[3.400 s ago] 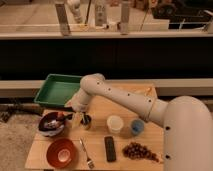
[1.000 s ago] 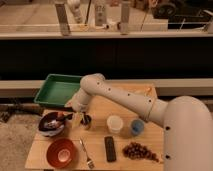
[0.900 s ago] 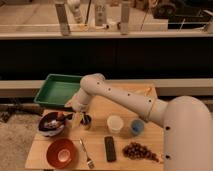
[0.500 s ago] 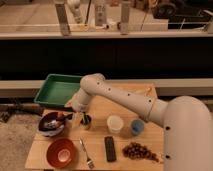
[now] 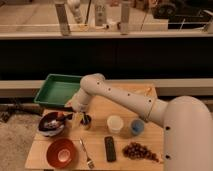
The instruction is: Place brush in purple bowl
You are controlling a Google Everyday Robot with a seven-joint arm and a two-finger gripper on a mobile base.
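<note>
Nothing has moved: slim orange-red brush [image 5: 62, 119] lies in round dark purple bowl [image 5: 46, 131]; my gripper [image 5: 83, 119] hangs just right of it, jaw state unclear

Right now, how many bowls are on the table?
2. The purple bowl sits at the table's left edge with the brush in it; the orange bowl is at the front left. The gripper is just right of the purple bowl. None seem hidden.
</note>
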